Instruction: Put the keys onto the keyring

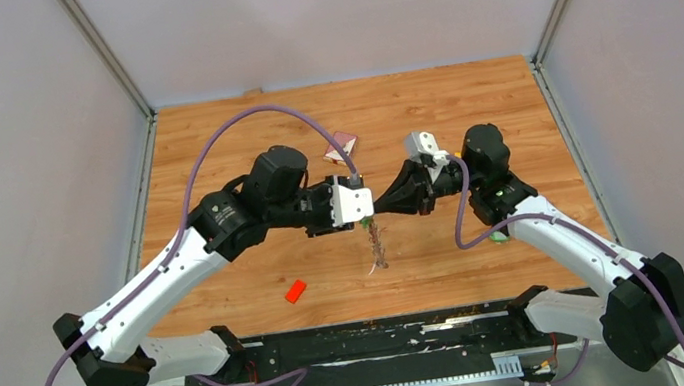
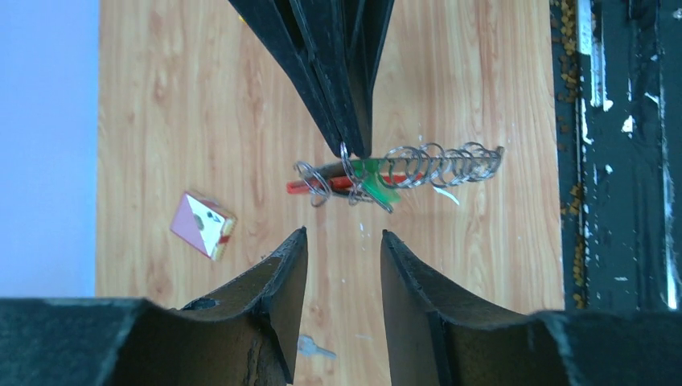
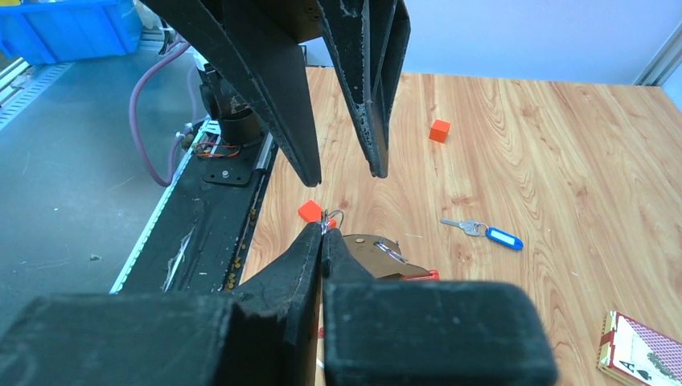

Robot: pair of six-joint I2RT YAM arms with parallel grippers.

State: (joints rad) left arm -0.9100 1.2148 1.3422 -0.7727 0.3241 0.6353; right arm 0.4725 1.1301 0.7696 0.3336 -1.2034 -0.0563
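My right gripper (image 1: 390, 203) (image 3: 324, 227) is shut on a silver ring of the keyring (image 2: 346, 178) and holds the bunch up above the table. The bunch hangs below the grippers in the top view (image 1: 375, 244). It shows a red strap (image 2: 301, 187), a chain of wire rings and a green tag (image 2: 375, 178). Its dark strip (image 3: 378, 249) shows behind my right fingers. My left gripper (image 1: 368, 204) (image 2: 343, 235) is open and empty, facing the right one, its tips just short of the bunch. A blue-tagged key (image 3: 490, 234) lies on the table. No black tag is in view.
A small flat orange-red block (image 1: 295, 290) (image 3: 310, 211) lies near the front. A card box (image 1: 341, 145) (image 2: 203, 225) (image 3: 639, 354) lies behind the grippers. An orange cube (image 3: 438, 130) sits on the wood. The blue-tagged key (image 2: 315, 347) lies under my left gripper. The black base rail (image 1: 368, 336) runs along the front.
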